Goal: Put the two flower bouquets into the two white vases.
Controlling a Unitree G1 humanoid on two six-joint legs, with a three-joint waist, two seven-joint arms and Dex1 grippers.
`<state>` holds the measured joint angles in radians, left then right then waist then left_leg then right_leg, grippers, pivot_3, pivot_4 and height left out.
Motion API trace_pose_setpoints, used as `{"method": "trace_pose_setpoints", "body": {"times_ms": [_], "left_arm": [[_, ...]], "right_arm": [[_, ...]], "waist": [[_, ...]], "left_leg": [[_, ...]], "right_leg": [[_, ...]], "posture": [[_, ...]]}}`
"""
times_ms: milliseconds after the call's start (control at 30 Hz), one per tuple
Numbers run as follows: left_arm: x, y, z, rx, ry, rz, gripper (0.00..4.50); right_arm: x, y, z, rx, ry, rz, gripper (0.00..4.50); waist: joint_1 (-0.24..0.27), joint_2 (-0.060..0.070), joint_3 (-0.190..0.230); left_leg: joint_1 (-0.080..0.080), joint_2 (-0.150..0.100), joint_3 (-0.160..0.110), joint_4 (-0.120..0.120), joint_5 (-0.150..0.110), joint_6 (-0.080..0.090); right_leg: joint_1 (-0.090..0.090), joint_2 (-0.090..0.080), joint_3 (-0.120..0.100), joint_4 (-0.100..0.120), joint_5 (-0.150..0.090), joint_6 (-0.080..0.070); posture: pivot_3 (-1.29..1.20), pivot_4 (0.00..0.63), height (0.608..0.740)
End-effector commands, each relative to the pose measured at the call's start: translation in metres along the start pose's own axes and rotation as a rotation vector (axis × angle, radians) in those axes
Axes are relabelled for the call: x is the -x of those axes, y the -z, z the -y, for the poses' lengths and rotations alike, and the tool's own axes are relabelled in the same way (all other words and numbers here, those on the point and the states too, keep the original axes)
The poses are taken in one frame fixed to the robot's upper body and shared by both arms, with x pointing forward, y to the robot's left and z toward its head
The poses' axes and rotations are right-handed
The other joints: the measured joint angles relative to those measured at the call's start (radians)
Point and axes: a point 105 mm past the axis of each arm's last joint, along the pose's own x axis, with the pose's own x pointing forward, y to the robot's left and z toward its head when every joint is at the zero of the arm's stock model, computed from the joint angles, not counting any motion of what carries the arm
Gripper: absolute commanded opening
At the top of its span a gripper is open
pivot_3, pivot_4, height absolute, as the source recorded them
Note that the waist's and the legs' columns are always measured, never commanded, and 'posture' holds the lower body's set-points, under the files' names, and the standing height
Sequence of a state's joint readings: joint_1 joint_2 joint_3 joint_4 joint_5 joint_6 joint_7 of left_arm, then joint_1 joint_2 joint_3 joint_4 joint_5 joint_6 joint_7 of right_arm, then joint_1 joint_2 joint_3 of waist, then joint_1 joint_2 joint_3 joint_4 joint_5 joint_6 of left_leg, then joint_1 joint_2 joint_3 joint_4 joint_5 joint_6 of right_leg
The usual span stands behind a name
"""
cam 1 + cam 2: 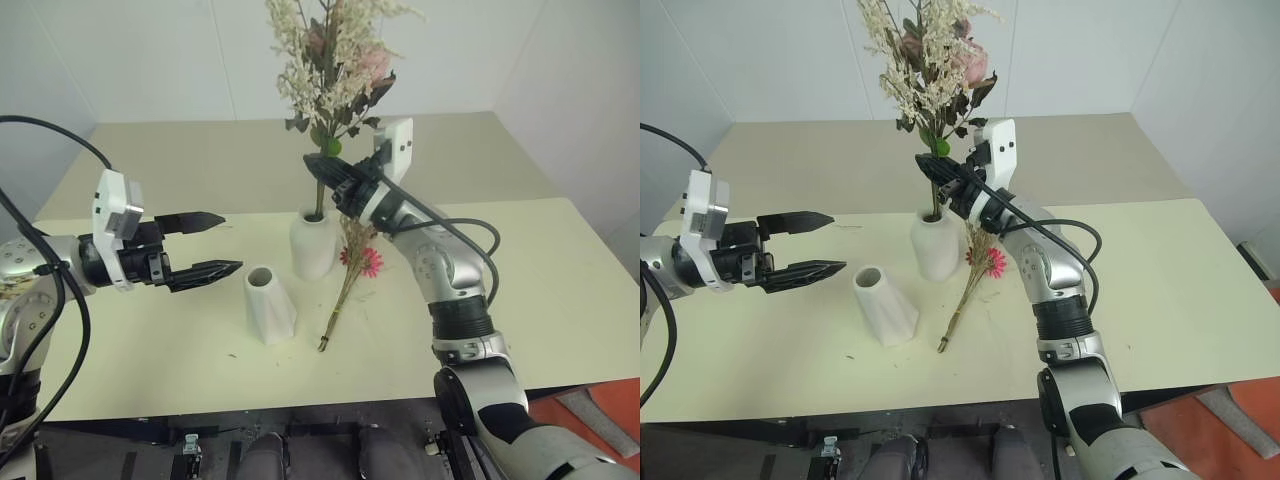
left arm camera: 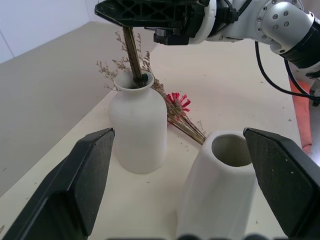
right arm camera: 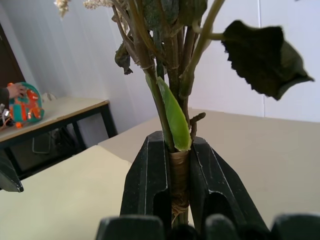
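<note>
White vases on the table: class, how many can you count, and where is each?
2. The bottle-shaped vase stands mid-table with the fuller bouquet stems in its neck; the slanted cone vase stands empty, nearer the robot.
</note>
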<state>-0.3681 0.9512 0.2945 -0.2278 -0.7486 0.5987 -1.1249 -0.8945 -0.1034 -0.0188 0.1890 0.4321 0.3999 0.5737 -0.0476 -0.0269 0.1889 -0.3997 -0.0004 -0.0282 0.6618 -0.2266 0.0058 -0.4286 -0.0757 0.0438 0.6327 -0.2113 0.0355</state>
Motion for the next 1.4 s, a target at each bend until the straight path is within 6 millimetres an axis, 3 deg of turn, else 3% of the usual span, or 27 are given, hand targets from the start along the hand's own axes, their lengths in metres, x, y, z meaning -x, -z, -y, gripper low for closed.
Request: {"method": "trace_pose_setpoints", "body": {"times_ms": [33, 233, 400, 533, 767, 967, 1100, 1267, 1400], "left_arm": [[0.004, -0.012, 0.001, -0.050, -0.005, 0.013, 4.50], [0.003, -0.011, 0.002, -0.051, -0.003, 0.012, 4.50], [0.003, -0.011, 0.003, -0.049, -0.001, 0.014, 4.50], [0.002, -0.010, 0.004, -0.044, 0.005, 0.017, 4.50], [-0.001, -0.009, 0.003, -0.043, 0.016, 0.027, 4.50], [-0.003, -0.013, 0.007, -0.056, 0.055, 0.040, 4.50], [-0.002, -0.017, 0.009, -0.069, 0.089, 0.037, 4.50], [-0.003, -0.018, 0.008, -0.071, 0.114, 0.033, 4.50], [-0.004, -0.018, 0.010, -0.072, 0.132, 0.033, 4.50]], "right_arm": [[-0.002, -0.006, -0.005, 0.041, -0.021, 0.035, 0.98], [-0.001, -0.007, -0.013, 0.096, -0.047, 0.030, 2.87], [0.018, 0.002, -0.023, 0.188, -0.132, -0.102, 4.47], [0.048, 0.015, -0.025, 0.236, -0.197, -0.290, 4.47], [0.070, 0.012, -0.012, 0.230, -0.152, -0.465, 4.47], [0.095, -0.002, 0.000, 0.091, -0.084, -0.639, 4.47], [0.112, -0.003, -0.003, -0.056, -0.031, -0.791, 4.47], [0.117, 0.007, -0.008, -0.252, -0.038, -0.947, 4.47], [0.104, 0.033, -0.008, -0.407, -0.001, -1.063, 4.47]], "waist": [[0.001, 0.000, 0.000], [0.001, 0.000, 0.000], [0.002, 0.000, 0.000], [0.008, 0.000, 0.000], [0.001, 0.000, 0.000], [0.008, 0.000, 0.000], [0.009, 0.000, 0.000], [0.002, -0.001, 0.000], [-0.001, -0.001, 0.000]], "left_leg": [[0.000, 0.000, 0.000, 0.000, 0.000, 0.000], [0.000, 0.000, 0.000, 0.000, 0.000, 0.000], [0.000, 0.000, 0.000, 0.000, 0.000, 0.000], [0.000, 0.000, 0.000, 0.000, 0.000, 0.000], [0.001, 0.001, 0.000, 0.000, 0.000, 0.000], [0.000, 0.000, 0.000, 0.000, 0.000, 0.000], [0.000, 0.000, 0.000, 0.000, 0.000, 0.000], [0.000, 0.000, 0.000, 0.000, 0.000, 0.000], [0.000, 0.000, 0.001, 0.000, 0.000, 0.000]], "right_leg": [[0.000, 0.000, 0.000, 0.000, 0.000, 0.000], [0.000, 0.000, 0.000, 0.000, 0.000, 0.000], [0.000, 0.000, 0.000, 0.000, 0.000, 0.000], [0.001, -0.001, -0.001, -0.001, 0.000, 0.000], [0.001, 0.001, 0.000, 0.000, 0.000, 0.000], [0.001, 0.000, -0.001, -0.001, 0.000, 0.000], [0.002, 0.000, -0.001, -0.002, 0.000, 0.000], [0.002, 0.000, -0.001, -0.001, 0.000, 0.000], [0.002, 0.000, 0.000, -0.002, 0.000, 0.000]], "posture": [[0.00, 0.150, 0.740], [0.00, 0.150, 0.740], [0.00, 0.150, 0.740], [0.00, 0.150, 0.740], [0.00, 0.150, 0.740], [0.00, 0.150, 0.740], [0.00, 0.150, 0.740], [0.00, 0.150, 0.740], [0.00, 0.150, 0.740]]}}
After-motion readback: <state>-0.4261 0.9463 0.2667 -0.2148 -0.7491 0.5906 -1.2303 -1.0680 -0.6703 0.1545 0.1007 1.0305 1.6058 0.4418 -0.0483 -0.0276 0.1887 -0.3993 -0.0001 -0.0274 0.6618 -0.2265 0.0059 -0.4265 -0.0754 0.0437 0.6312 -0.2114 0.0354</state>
